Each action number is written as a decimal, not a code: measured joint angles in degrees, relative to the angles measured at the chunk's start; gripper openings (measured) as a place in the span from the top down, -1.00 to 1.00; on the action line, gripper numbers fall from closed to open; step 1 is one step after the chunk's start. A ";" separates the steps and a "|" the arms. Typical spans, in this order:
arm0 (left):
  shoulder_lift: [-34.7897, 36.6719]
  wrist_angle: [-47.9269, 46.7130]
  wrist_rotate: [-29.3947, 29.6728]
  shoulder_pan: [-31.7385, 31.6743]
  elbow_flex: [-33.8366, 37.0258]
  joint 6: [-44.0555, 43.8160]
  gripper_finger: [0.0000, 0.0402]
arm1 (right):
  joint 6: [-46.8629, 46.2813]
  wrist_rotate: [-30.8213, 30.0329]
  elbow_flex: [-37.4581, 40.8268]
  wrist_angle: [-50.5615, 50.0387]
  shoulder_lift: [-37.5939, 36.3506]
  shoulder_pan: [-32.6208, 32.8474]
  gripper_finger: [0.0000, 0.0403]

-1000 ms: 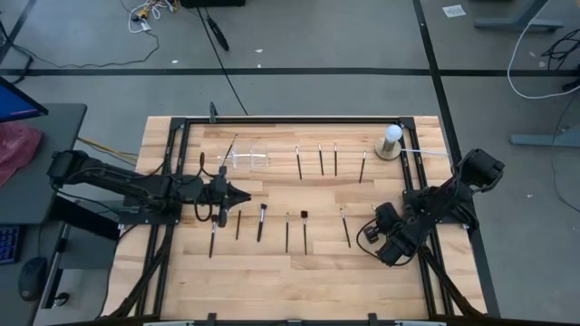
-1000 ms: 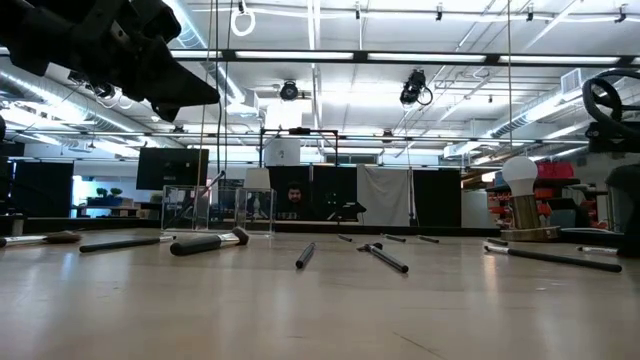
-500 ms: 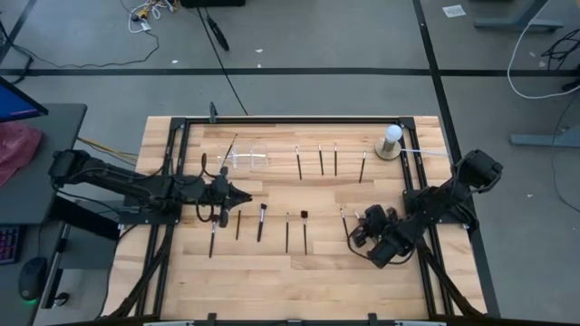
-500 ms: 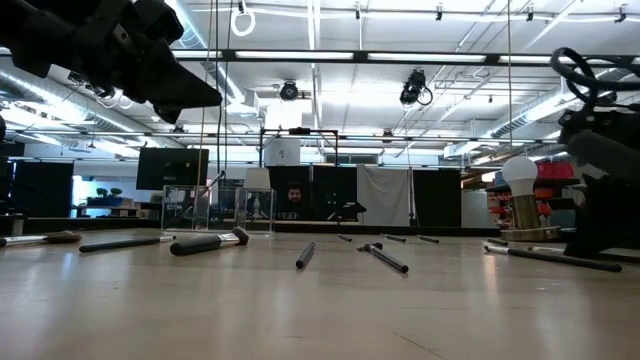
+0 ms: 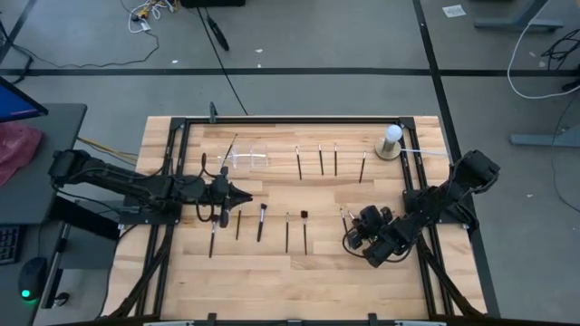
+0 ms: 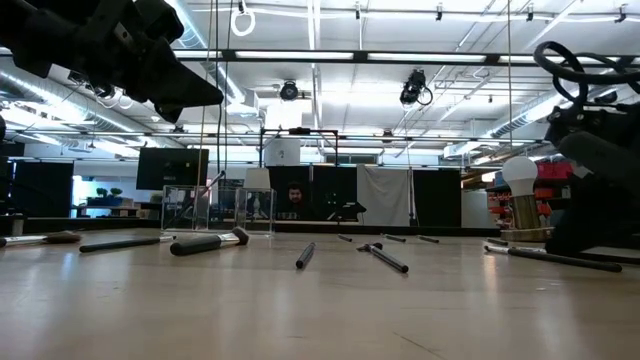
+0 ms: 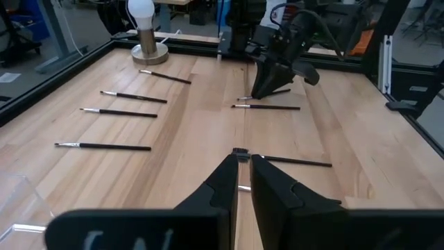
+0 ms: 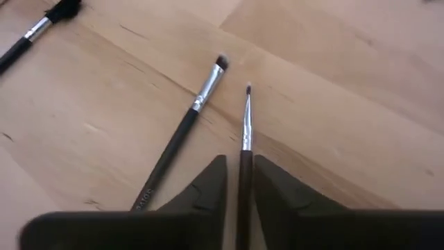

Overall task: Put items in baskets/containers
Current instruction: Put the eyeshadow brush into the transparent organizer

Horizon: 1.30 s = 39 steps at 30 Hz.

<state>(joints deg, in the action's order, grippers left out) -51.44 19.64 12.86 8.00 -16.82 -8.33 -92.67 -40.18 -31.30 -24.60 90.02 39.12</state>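
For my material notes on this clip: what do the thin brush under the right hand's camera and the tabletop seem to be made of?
The thin brush looks like a dark handle, wood or plastic, I cannot tell which, joined to a bright, shiny ferrule that reads as metal, with a small dark tip. The tabletop looks like pale wood with a smooth matt finish: grain lines and plank seams show.

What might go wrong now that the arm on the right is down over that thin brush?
The right end effector straddles a very thin brush lying flat on the table; its fingers could scrape the wood or pinch it off-centre so it slips. A second brush lies close beside it and could get knocked. The clear holder sits far across the table, so a weak grip may drop the brush on the way.
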 joint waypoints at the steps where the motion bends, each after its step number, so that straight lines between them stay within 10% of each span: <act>1: 0.00 0.00 0.00 0.01 0.00 -0.01 0.80 | 0.96 -0.36 0.06 -0.17 0.00 0.11 0.52; 10: 0.00 -0.24 -0.02 0.01 0.00 0.04 0.80 | 7.94 -6.78 -0.19 3.16 8.52 0.95 0.30; 27: 0.00 -0.22 -0.02 0.01 0.00 0.02 0.80 | 4.61 -16.14 -0.05 5.91 16.41 7.54 0.92; 39: 0.00 -0.17 -0.02 0.00 0.00 0.05 0.80 | -2.48 -17.42 0.32 5.58 14.40 8.30 0.96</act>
<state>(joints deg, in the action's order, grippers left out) -51.44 19.46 12.84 8.01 -16.82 -8.29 -95.15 -57.59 -30.98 -19.03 104.42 47.42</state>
